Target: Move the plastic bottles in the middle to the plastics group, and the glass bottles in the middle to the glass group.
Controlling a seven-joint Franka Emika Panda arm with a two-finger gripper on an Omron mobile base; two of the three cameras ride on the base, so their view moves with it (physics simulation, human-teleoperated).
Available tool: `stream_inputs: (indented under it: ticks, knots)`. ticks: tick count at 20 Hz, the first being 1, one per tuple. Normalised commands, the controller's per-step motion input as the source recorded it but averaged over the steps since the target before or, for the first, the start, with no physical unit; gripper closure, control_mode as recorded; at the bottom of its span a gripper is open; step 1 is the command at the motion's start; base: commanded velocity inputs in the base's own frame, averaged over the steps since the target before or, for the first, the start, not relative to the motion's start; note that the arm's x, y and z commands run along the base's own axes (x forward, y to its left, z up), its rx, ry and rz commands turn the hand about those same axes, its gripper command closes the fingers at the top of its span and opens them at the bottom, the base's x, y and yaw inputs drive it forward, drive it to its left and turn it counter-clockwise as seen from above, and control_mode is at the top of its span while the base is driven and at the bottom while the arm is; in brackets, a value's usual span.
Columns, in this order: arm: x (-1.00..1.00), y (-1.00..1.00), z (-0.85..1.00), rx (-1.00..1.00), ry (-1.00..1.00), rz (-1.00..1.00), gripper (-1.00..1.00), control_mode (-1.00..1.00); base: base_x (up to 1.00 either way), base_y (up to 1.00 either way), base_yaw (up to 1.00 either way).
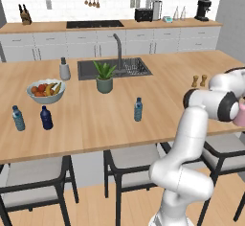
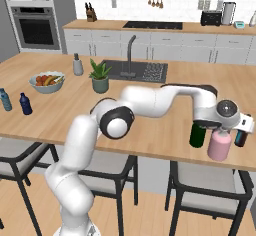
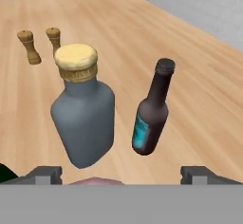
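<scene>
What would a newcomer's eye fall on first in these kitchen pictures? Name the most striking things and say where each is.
The white arm stretches low across the wooden island counter to its right front edge, its open end effector just above a pink bottle beside a dark green bottle. In the hand view, a grey-blue bottle with a pale stopper and a dark brown bottle stand just ahead. A fruit bowl sits far left.

Even, bright, diffuse rendered lighting in all views. The light wooden counter (image 1: 95,119) carries only faint soft shadows, without glare. Hand view slightly soft; lower edge coarse and blocky.
</scene>
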Motion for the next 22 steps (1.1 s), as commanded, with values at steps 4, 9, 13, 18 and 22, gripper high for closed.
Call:
stream_inputs:
  ticks: [4, 9, 13, 18, 22]
  knots:
    - [0.02, 0.01, 0.42, 0.0, 0.0, -0.04, -1.0, -1.0, 0.0, 0.0, 0.0]
    - [-0.13, 0.11, 0.56, -0.02, 0.0, -0.02, -1.0, -1.0, 0.0, 0.0, 0.0]
    - [-0.7, 0.43, 0.42, -0.06, 0.0, -0.07, -1.0, -1.0, 0.0, 0.0, 0.0]
    - [-0.7, 0.86, 0.05, -0.04, 0.02, -0.07, -1.0, -1.0, 0.0, 0.0, 0.0]
    - [-0.47, 1.0, 0.0, -0.1, 0.05, 0.0, -1.0, -1.0, 0.0, 0.0, 0.0]
